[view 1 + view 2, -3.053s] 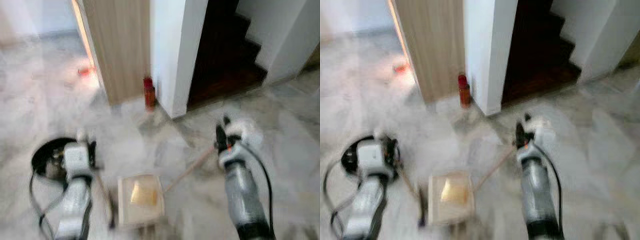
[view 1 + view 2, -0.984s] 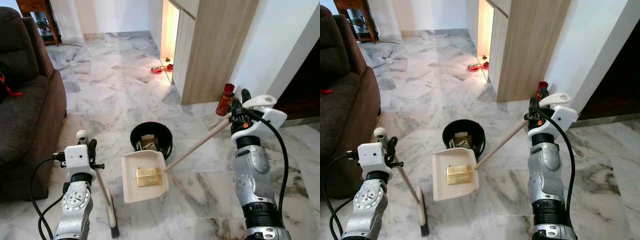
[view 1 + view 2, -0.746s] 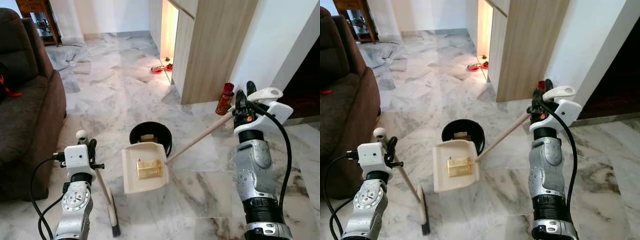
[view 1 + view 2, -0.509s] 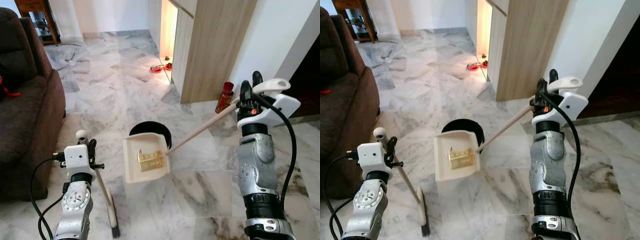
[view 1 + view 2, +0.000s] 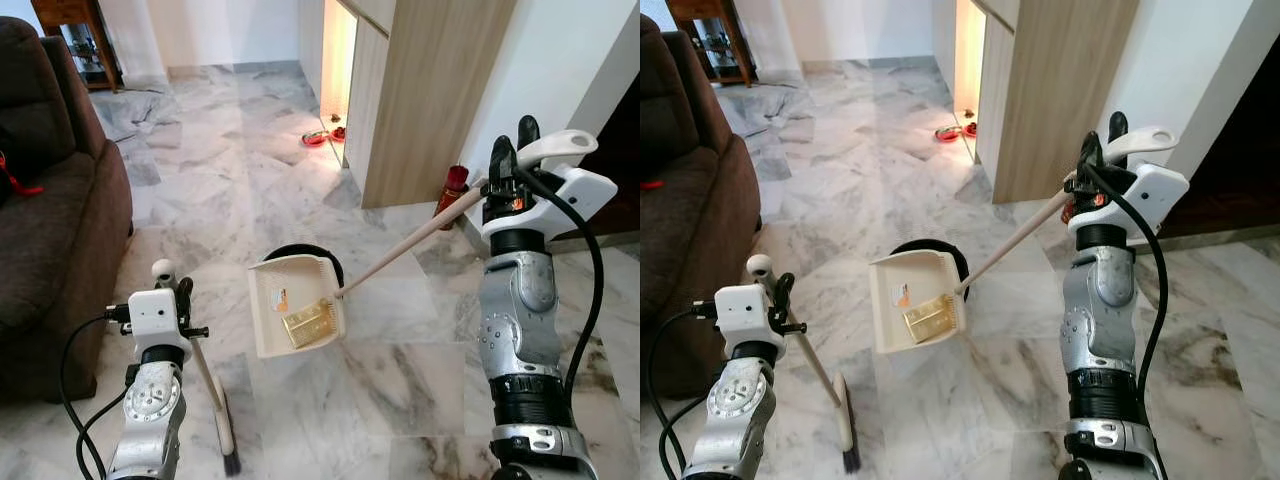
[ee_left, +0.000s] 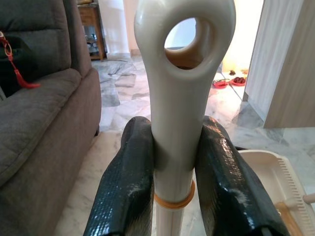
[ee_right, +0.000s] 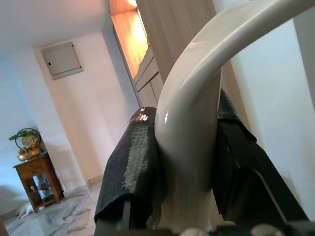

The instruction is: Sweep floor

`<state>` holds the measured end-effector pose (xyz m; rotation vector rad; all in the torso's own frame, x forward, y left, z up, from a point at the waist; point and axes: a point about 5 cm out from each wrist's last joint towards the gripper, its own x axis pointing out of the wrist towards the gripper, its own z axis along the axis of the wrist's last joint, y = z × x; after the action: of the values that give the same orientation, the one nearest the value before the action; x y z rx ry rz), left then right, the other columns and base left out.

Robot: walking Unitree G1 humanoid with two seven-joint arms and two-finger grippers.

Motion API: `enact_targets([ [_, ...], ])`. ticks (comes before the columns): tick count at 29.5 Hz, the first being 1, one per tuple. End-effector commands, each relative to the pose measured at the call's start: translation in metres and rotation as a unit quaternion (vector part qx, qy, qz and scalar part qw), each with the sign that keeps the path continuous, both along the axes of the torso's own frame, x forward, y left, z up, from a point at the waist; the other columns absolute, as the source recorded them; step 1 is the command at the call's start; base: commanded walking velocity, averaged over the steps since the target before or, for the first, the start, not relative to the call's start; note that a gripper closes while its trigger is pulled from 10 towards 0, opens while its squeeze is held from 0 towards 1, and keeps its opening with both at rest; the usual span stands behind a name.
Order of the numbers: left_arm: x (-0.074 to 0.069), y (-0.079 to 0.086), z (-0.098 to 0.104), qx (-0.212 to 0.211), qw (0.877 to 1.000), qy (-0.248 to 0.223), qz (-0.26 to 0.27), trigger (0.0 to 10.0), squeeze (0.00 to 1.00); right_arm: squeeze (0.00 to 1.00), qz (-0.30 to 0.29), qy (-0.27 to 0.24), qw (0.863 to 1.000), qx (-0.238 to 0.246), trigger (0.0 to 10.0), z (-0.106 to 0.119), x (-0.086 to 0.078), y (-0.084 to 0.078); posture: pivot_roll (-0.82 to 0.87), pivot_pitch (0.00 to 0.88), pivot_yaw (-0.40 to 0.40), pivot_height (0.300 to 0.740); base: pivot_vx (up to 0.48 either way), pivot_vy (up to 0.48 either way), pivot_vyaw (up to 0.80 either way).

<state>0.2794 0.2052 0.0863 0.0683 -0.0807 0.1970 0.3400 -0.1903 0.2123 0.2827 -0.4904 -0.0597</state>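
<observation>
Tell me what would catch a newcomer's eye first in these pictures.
The cream dustpan, raised and tilted over the black bin on the marble floor, with a gold wrapper sliding inside. The right gripper holds its long handle, while the left gripper clamps the broom beside the brown sofa.

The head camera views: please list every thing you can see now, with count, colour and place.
dustpan: one, cream, lifted and tilted over the bin, on a long wooden handle
gold wrapper: one, gold, inside the dustpan
small scrap: one, white and orange, inside the dustpan
bin: one, black, on the floor behind the dustpan
broom: one, cream with dark bristles, low on the left
sofa: one, dark brown, far left
red bottle: one, by the wooden cabinet
left tool: black fingers clamped on the broom handle
right tool: black fingers clamped on the dustpan handle
</observation>
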Motion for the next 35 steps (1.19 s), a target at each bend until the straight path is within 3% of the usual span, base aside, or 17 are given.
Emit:
enact_targets([
  [1, 0.0048, 0.0007, 0.011, 0.012, 1.0, -0.022, -0.003, 10.0, 0.0, 0.0, 0.002, -0.07, 0.998, -0.005, 10.0, 0.0319, -0.0028, 0.0037, 0.04, 0.0, -0.015, 0.74, 0.304, 0.0, 0.0],
  [21, 0.0052, -0.0003, 0.0116, 0.013, 1.0, -0.025, -0.006, 10.0, 0.0, 0.0, 0.017, -0.068, 0.997, -0.017, 10.0, 0.0311, -0.0028, 0.009, 0.04, 0.0, -0.012, 0.74, 0.329, 0.0, 0.0],
  [28, 0.006, -0.0007, 0.012, 0.013, 1.0, -0.026, -0.005, 9.9, 0.0, 0.0, 0.022, -0.066, 0.997, -0.02, 10.0, 0.0309, -0.0026, 0.0107, 0.04, 0.0, -0.015, 0.74, 0.334, 0.0, 0.54],
  [35, 0.0071, -0.0009, 0.0124, 0.011, 1.0, -0.027, -0.004, 9.8, 0.0, 0.0, 0.028, -0.066, 0.997, -0.015, 10.0, 0.0303, -0.0013, 0.0116, 0.04, 0.0, -0.021, 0.74, 0.332, 0.0, 0.0],
])
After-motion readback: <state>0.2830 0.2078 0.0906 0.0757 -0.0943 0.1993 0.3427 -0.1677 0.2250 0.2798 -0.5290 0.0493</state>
